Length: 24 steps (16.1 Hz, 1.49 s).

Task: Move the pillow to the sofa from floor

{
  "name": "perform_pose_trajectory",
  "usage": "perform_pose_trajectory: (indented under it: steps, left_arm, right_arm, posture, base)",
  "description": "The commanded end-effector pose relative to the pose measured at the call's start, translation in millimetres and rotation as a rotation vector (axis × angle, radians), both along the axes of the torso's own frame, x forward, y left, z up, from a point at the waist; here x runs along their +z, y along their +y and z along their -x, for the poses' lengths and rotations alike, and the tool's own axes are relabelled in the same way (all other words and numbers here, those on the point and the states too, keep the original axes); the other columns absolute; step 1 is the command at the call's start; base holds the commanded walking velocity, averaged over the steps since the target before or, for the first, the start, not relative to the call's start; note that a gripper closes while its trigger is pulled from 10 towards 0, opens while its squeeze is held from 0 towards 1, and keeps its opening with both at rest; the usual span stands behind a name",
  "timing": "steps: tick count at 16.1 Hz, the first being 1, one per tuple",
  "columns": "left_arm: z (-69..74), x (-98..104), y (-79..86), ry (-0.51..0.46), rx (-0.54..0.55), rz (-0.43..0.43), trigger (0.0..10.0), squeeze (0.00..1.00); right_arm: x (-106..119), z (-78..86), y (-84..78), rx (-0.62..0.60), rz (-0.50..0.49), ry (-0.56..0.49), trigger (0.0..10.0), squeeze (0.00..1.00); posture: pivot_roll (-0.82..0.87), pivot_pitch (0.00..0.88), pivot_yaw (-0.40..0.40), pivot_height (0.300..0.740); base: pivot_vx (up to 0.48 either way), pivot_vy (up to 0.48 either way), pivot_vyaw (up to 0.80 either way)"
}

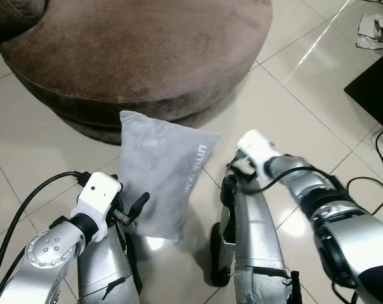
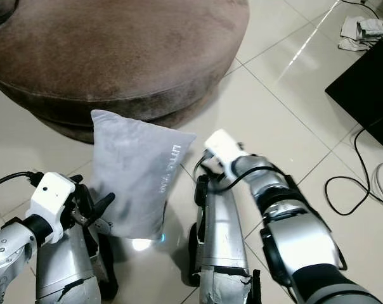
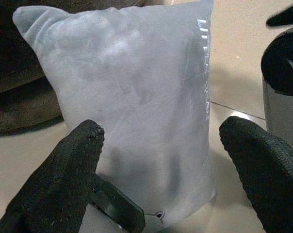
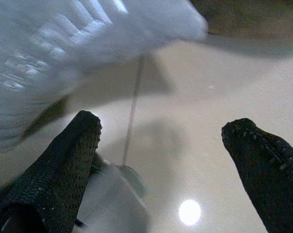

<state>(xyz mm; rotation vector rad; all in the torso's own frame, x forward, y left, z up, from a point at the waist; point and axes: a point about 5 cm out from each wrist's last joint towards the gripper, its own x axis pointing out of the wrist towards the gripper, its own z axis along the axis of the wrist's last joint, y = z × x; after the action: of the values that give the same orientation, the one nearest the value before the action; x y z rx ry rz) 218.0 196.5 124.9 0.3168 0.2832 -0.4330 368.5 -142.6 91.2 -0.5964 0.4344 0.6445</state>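
Down on the tiled floor, a grey pillow with pale lettering along one edge stands upright, its top corner just in front of the round brown sofa. Just left of the pillow, the left claw has its fingers spread wide with nothing between them, pointed at the pillow's lower face. Just right of the pillow, the right claw is likewise wide open and empty, aimed down at the floor.

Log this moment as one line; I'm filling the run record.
stage: reaching | pillow: on floor by sofa | left gripper: open, at pillow | right gripper: open, beside pillow
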Motion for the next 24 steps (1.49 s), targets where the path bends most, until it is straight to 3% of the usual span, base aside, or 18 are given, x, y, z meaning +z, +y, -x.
perform_pose_trajectory:
  steps: [1, 3, 7, 9, 13, 15, 16, 18, 22, 24]
  left_arm:
    - [3.7, -7.1, -3.0, 0.035, -0.008, -0.001, 10.0, 0.00]
    - [1.9, -6.5, -3.9, 0.033, -0.014, 0.000, 10.0, 0.00]
    - [1.2, -5.6, -3.7, 0.032, -0.018, 0.004, 10.0, 0.00]
    - [0.1, -6.4, -4.0, 0.030, -0.019, -0.001, 10.0, 0.00]
    - [-0.4, -5.3, -5.5, 0.026, -0.031, -0.003, 10.0, 0.00]
    - [-2.2, -3.5, -7.3, 0.020, -0.036, 0.001, 10.0, 0.00]
    - [-4.0, -1.4, -10.5, 0.009, -0.046, 0.005, 10.0, 0.00]
    - [-4.7, -0.6, -11.8, 0.004, -0.050, 0.007, 10.0, 0.00]
    - [-4.9, 0.2, -12.3, 0.006, -0.051, 0.005, 10.0, 0.00]
    - [-5.3, 0.8, -9.9, 0.003, -0.045, 0.000, 10.0, 0.00]
  right_arm:
    - [-0.6, 1.0, 4.7, 0.033, -0.002, 0.011, 10.0, 0.00]
    - [5.4, -2.0, 23.3, 0.002, -0.166, 0.068, 10.0, 0.00]
    - [10.2, -5.0, 27.9, -0.103, -0.364, 0.120, 10.0, 0.00]
    - [3.2, -0.7, 30.9, -0.048, -0.277, 0.116, 10.0, 0.00]
    - [9.6, -2.6, 31.6, -0.022, -0.324, 0.155, 10.0, 0.00]
    - [8.5, -0.7, 30.9, 0.037, -0.269, 0.169, 10.0, 0.00]
    - [-0.2, 4.0, 35.6, 0.089, -0.157, 0.163, 10.0, 0.00]
    - [-3.7, 6.1, 37.6, 0.111, -0.113, 0.159, 10.0, 0.00]
    - [4.5, 3.7, 61.5, 0.134, -0.162, 0.134, 10.0, 0.00]
    - [7.7, 1.9, 54.2, 0.133, -0.183, 0.137, 10.0, 0.00]
  posture:
    - [0.03, 0.389, -0.150, 0.455]
    - [0.03, 0.378, -0.147, 0.455]
    - [0.03, 0.374, -0.146, 0.455]
    - [0.03, 0.372, -0.145, 0.455]
    - [0.03, 0.379, -0.147, 0.455]
    - [0.02, 0.382, -0.150, 0.455]
    - [0.02, 0.382, -0.150, 0.455]
    - [0.02, 0.382, -0.150, 0.455]
    - [0.02, 0.389, -0.142, 0.455]
    - [0.02, 0.389, -0.147, 0.455]
  base:
    - [0.000, 0.000, 0.00]
    - [0.000, 0.000, 0.00]
    - [0.000, 0.000, 0.00]
    - [0.000, 0.000, 0.00]
    - [0.000, 0.000, 0.00]
    - [0.000, 0.000, 0.00]
    - [0.000, 0.000, 0.00]
    - [0.000, 0.000, 0.00]
    - [0.000, 0.000, 0.00]
    - [0.000, 0.000, 0.00]
